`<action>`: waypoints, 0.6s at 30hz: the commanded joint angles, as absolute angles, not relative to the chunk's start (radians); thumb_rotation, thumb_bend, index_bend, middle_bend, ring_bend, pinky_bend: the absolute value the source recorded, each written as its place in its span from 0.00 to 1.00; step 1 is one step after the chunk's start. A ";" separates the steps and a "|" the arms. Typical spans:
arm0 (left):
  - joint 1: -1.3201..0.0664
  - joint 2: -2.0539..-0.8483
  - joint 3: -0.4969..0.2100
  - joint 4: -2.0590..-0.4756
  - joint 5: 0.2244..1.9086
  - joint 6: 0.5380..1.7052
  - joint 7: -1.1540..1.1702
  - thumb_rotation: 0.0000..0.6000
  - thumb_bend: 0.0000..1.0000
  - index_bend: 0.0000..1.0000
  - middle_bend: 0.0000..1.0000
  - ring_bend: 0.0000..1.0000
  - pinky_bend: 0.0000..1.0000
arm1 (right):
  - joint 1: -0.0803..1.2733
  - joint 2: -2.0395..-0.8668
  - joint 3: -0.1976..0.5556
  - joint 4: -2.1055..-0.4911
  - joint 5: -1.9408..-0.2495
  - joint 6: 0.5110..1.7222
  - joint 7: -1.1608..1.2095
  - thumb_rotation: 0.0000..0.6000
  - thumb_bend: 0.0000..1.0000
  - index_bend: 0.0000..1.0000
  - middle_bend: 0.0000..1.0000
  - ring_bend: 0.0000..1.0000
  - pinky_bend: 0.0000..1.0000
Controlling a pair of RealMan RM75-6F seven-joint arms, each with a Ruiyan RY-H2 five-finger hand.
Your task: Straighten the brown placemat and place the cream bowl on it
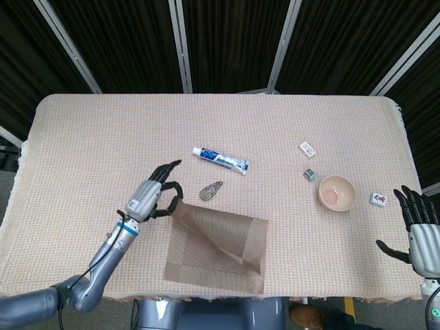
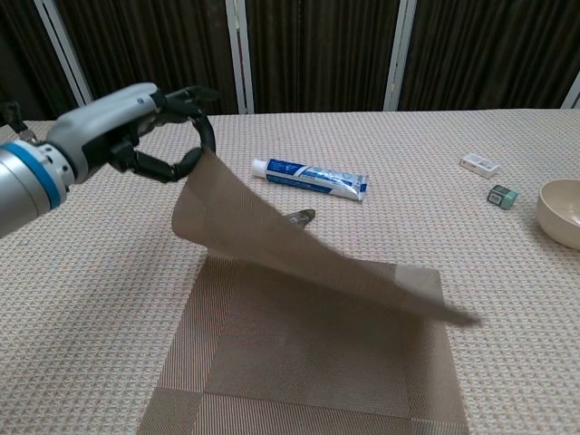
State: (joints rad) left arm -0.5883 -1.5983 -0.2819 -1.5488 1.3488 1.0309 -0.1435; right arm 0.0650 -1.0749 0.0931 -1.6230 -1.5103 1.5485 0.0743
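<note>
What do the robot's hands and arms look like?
The left hand has a ribbed silver-grey back and black fingers, with a small dark code sticker seen in the head view. A blue ring circles its wrist, and the forearm is grey. The right hand is silver with black fingers too.

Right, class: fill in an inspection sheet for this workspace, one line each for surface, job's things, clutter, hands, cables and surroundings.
Surface: table under a beige woven cloth.
Job's things: brown placemat with one corner lifted off the table; cream bowl apart on the right, not on it.
Clutter: toothpaste tube, tape dispenser, small white box, small green item, tile.
Hands: left hand pinches the placemat's corner; right hand holds nothing, fingers apart.
Cables: black ones along the left arm and by the right wrist.
Surroundings: dark curtains behind metal struts.
</note>
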 commanded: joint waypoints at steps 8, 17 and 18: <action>-0.603 -1.479 -0.440 -1.477 1.042 0.920 -0.261 1.00 0.64 0.64 0.00 0.00 0.00 | 0.071 -1.085 0.094 -1.617 -1.501 1.532 0.058 1.00 0.00 0.00 0.00 0.00 0.00; -0.555 -1.425 -0.373 -1.344 1.082 0.901 -0.312 1.00 0.33 0.21 0.00 0.00 0.00 | 0.074 -1.094 0.088 -1.620 -1.508 1.524 0.040 1.00 0.00 0.00 0.00 0.00 0.00; -0.550 -1.416 -0.354 -1.331 1.094 0.895 -0.305 1.00 0.16 0.07 0.00 0.00 0.00 | 0.074 -1.095 0.087 -1.621 -1.510 1.524 0.037 1.00 0.00 0.00 0.00 0.00 0.00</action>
